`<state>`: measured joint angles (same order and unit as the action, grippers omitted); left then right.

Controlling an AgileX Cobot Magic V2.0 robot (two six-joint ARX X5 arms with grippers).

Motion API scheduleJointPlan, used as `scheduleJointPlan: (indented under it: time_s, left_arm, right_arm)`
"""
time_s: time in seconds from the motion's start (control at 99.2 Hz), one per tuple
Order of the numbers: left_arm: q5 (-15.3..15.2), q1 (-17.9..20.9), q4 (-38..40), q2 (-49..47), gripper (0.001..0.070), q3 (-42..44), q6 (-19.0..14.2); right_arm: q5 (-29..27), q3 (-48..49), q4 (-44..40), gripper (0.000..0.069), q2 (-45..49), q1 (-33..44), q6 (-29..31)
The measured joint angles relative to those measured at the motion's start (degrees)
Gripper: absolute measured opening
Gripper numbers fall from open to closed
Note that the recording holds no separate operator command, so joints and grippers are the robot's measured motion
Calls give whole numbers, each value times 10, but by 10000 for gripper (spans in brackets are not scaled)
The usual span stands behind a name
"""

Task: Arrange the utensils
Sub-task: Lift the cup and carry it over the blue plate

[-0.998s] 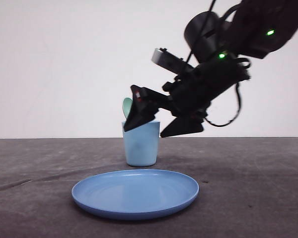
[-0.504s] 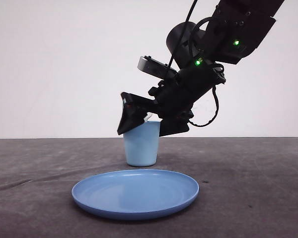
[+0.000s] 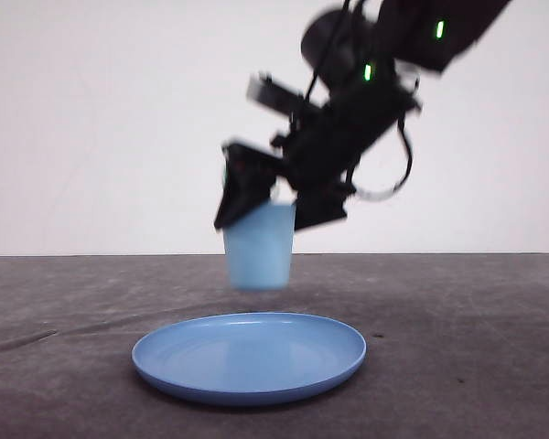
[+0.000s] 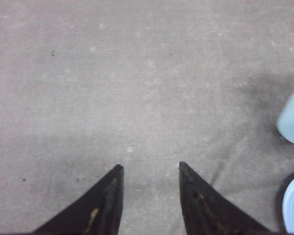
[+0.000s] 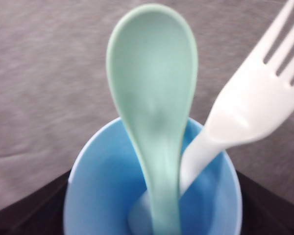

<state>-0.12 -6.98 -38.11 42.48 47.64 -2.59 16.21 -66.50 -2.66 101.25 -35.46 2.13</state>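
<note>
Mint spoon (image 5: 154, 107) visible inside cup (image 5: 98, 196).

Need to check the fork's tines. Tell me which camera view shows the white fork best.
The right wrist view: the white fork stands handle-down in the light blue cup beside the mint-green spoon, its tines close up. In the front view the right gripper and blur hide the fork. The left wrist view catches the cup's edge.

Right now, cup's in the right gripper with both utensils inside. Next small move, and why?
Probably carry the cup forward and set it down on the plate. The right gripper holds it clear of the table, almost above the plate, and the spoon and fork already stand inside it. Keep it upright.
</note>
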Motion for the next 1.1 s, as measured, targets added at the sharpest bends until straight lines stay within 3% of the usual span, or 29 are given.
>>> scheduleJointPlan:
  time_s: [0.171,0.383,0.665,1.099]
  left_arm:
    - [0,0,-1,3,199,0,0]
    - [0,0,-13,3,199,0,0]
    - [0,0,-16,3,199,0,0]
    - [0,0,-16,3,199,0,0]
  right_arm:
    - [-15,1,-79,505,-85,-36,-9]
    - [-73,70,-82,505,-186,-82,-9]
    - [-91,197,-68,505,-302,-110,14]
    - [-94,274,40,505,-283,-118,42]
